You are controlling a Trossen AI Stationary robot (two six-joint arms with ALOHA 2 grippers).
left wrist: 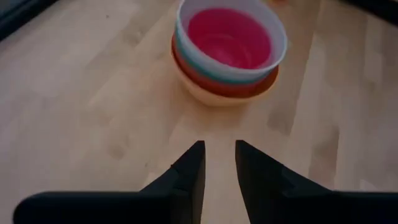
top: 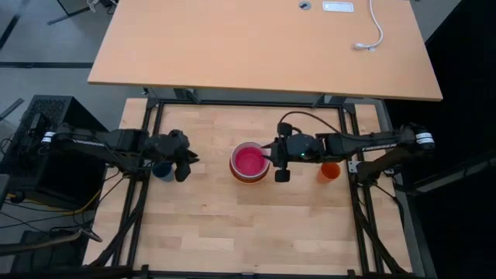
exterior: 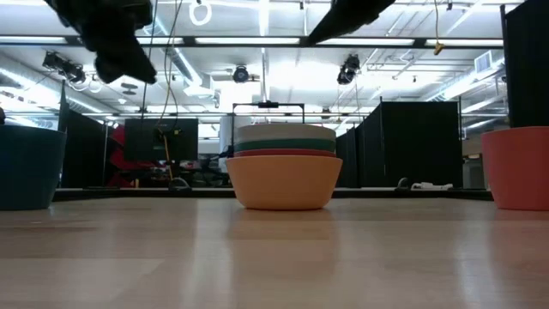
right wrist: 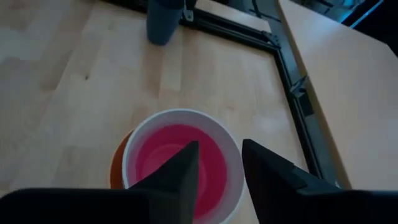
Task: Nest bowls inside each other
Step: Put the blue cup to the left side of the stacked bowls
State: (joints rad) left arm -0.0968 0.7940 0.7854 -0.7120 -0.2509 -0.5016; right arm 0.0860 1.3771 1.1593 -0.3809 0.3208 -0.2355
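My right gripper hangs above the bowls, fingers spread a narrow gap, pinching nothing, touching nothing. Fingertips sit over the stack's inside, nearer its rim on my right arm's side.

My left gripper waits apart from the stack on the other side, up off the desk, fingers parted a slim gap with bare wood showing between them, empty.

The bowls are nested into one stack near the middle of the desk. In the low view, from the bottom: orange bowl, a thin red rim, a teal band, white bowl on top. The magenta-pink bowl lies inside the white one. All round, plain, smooth matte plastic, rims level.

Desk is pale wood planks with visible grain, framed by dark metal rails.

Small dark blue cup stands under my left arm, toward the left edge. Small orange cup stands beside my right arm, toward the right edge. Both upright, clear of the stack.
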